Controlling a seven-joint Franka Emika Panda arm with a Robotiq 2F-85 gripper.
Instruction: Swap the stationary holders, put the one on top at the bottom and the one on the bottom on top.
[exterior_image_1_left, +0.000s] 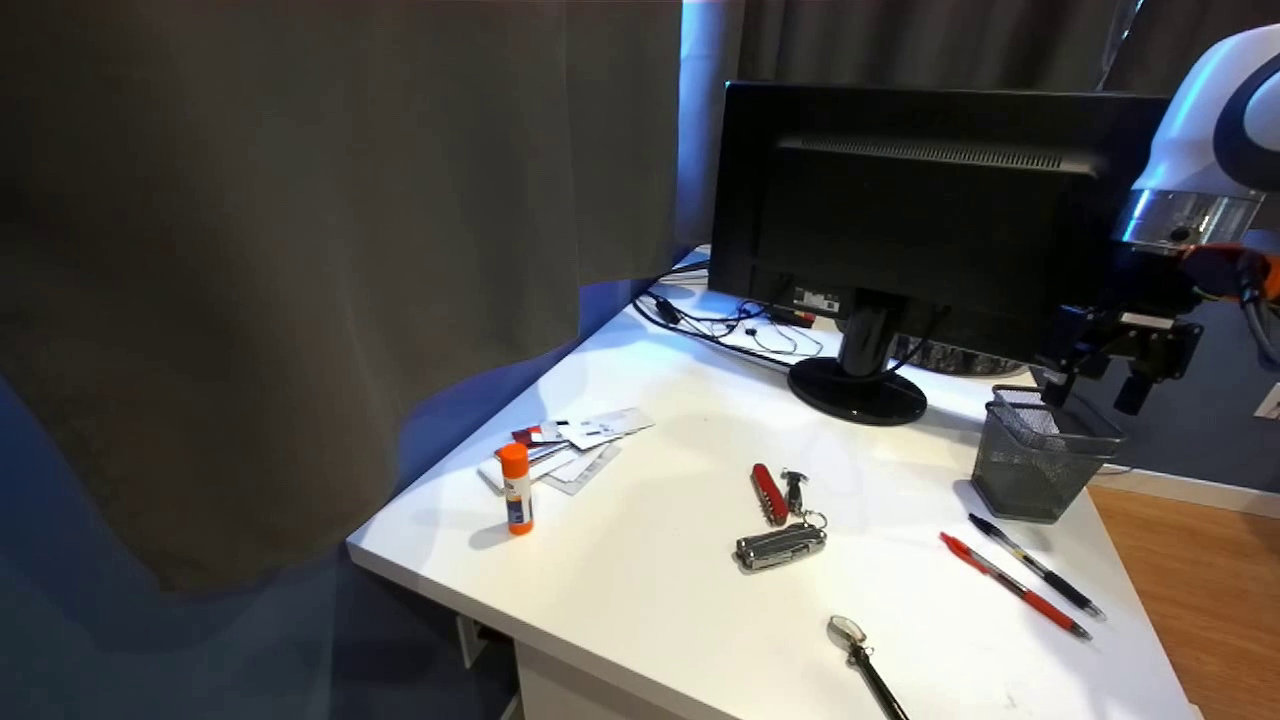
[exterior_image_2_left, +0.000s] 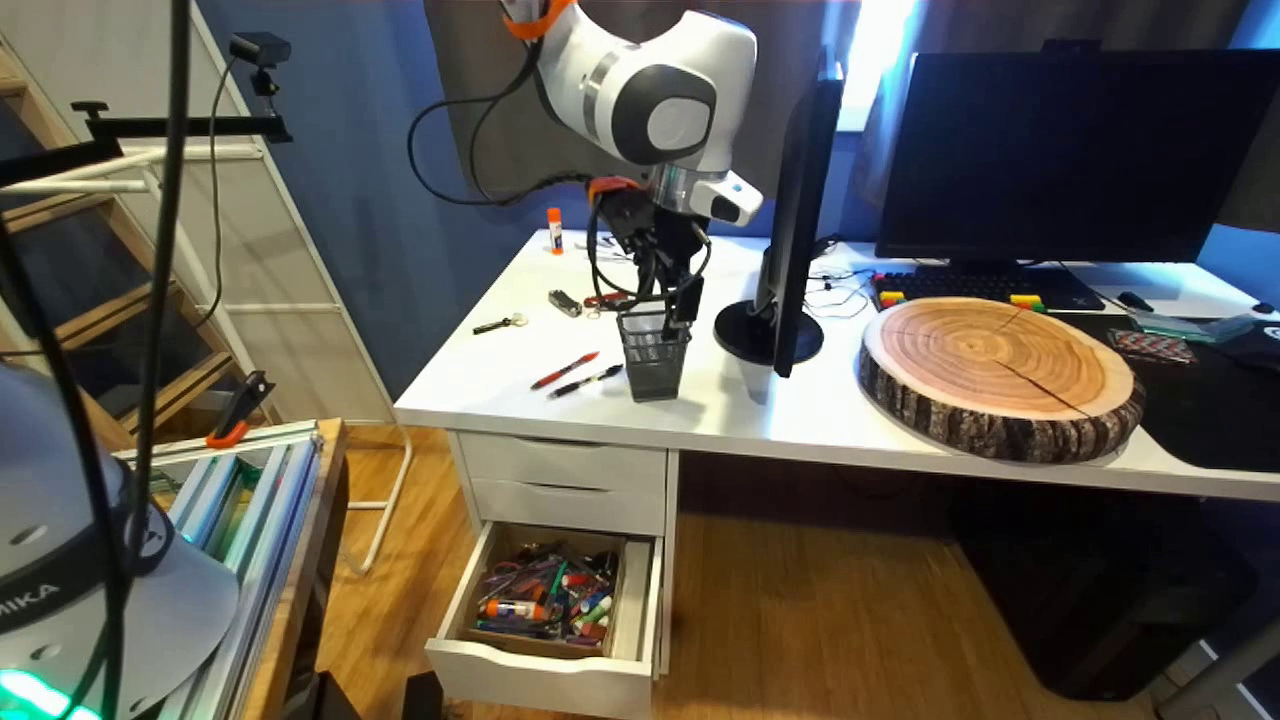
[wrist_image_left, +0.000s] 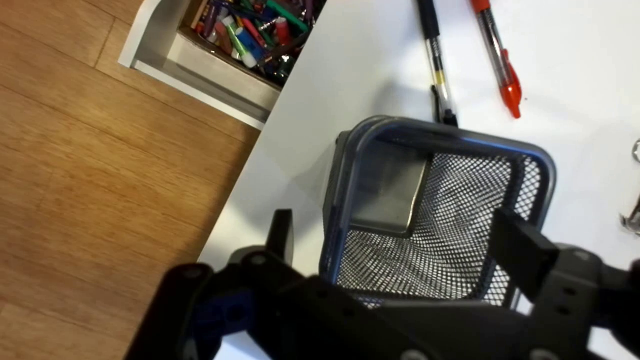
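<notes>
The gripper (exterior_image_1_left: 1090, 405) is pointing down at the stationary holders (exterior_image_1_left: 1030, 480), its fingers spreading wide apart and grasping nothing. In the wrist view, one finger is overlapping the mesh opening and its side while the other is lying outside the rim — contact with either cannot be judged. The holders are standing upright near the edge of the tabletop (exterior_image_1_left: 640, 560), appearing nested as one stack; a second edge is showing just below the rim, but which cup is black and which grey is unclear. Near their base, a black pen (exterior_image_1_left: 1035, 565) and a red pen (exterior_image_1_left: 1015, 585) are lying side by side. The monitor (exterior_image_1_left: 920, 220) is standing near the stack. Farther out, a red pocketknife (exterior_image_1_left: 768, 492) and a grey multitool (exterior_image_1_left: 782, 548) are lying close together, and an orange-capped glue stick (exterior_image_1_left: 517, 492) is standing beside scattered cards (exterior_image_1_left: 600, 430). In an exterior view, a round wood slab (exterior_image_2_left: 1000, 340) is resting on the monitor's far side.
</notes>
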